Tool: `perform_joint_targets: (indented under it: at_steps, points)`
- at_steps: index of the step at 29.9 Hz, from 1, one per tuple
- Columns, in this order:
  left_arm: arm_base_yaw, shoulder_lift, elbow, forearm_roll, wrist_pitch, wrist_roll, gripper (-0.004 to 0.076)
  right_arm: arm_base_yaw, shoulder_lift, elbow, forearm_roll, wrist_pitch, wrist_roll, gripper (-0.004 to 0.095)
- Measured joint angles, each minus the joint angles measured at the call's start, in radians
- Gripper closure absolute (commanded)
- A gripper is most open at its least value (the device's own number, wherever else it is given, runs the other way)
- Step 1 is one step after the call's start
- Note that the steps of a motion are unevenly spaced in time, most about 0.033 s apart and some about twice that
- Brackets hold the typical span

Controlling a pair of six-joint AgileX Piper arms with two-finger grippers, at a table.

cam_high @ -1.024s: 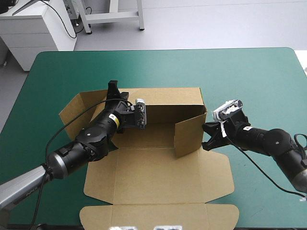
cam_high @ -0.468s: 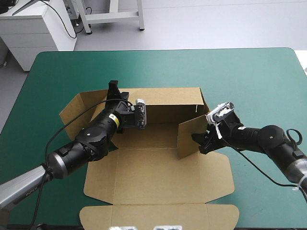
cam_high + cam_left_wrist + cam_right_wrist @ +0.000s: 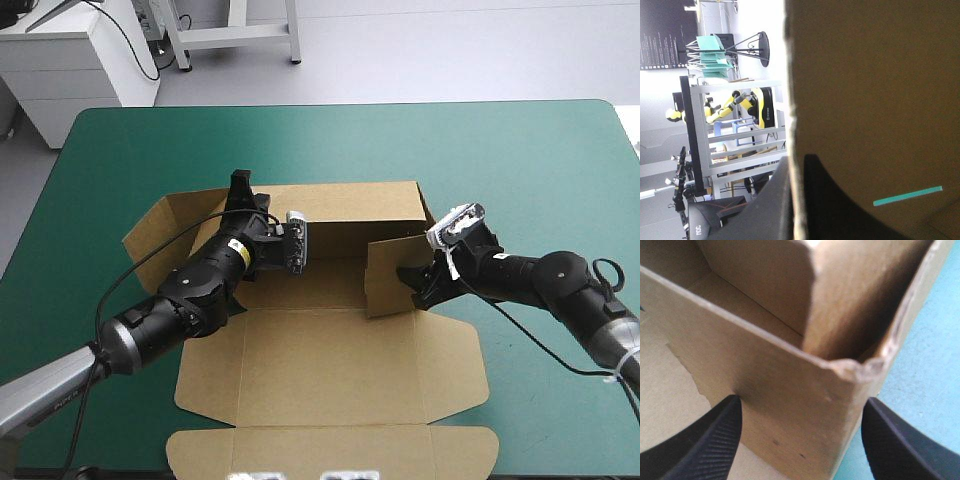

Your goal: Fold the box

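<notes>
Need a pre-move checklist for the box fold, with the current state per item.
1. Left gripper clamped on the back wall: ok, the board edge sits between its fingers.
2. Back wall upright: ok.
3. Right gripper astride the right flap: ok, it is open with a finger on each side of the flap's corner.
4. Fingers touching that flap: cannot tell.
5. Left flap raised: not ok, it splays outward.
6. Lid flat at the near edge: ok.
</notes>
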Motion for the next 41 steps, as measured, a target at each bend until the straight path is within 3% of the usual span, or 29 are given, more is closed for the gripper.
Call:
perform_joint_targets:
  at_steps: [8,11,14,20,22,32,37,41]
  points:
    - [-0.049,0.018,-0.015,-0.010,0.083,0.003,0.0706,0.091,0.007,-0.014,-0.071,-0.113,0.021,0.0283]
    - [-0.070,0.021,-0.026,-0.027,0.115,-0.005,0.0706,0.102,0.016,-0.015,-0.105,-0.144,0.081,0.0332]
    - [-0.087,0.022,-0.030,-0.030,0.135,-0.006,0.0706,0.105,0.033,-0.016,-0.135,-0.160,0.132,0.0464]
    - [-0.092,0.022,-0.030,-0.035,0.143,-0.012,0.0706,0.103,0.045,-0.020,-0.152,-0.178,0.177,0.0847]
    - [-0.093,0.022,-0.030,-0.035,0.146,-0.006,0.0706,0.101,0.045,-0.020,-0.157,-0.178,0.183,0.0931]
    - [-0.094,0.022,-0.030,-0.035,0.147,-0.012,0.0690,0.094,0.045,-0.022,-0.162,-0.178,0.201,0.0924]
    - [-0.095,0.019,-0.031,-0.044,0.145,-0.006,0.0536,0.094,0.045,-0.022,-0.163,-0.178,0.216,0.0924]
    - [-0.103,-0.006,-0.025,-0.086,0.075,-0.004,0.0389,0.096,0.045,-0.024,-0.159,-0.164,0.216,0.0924]
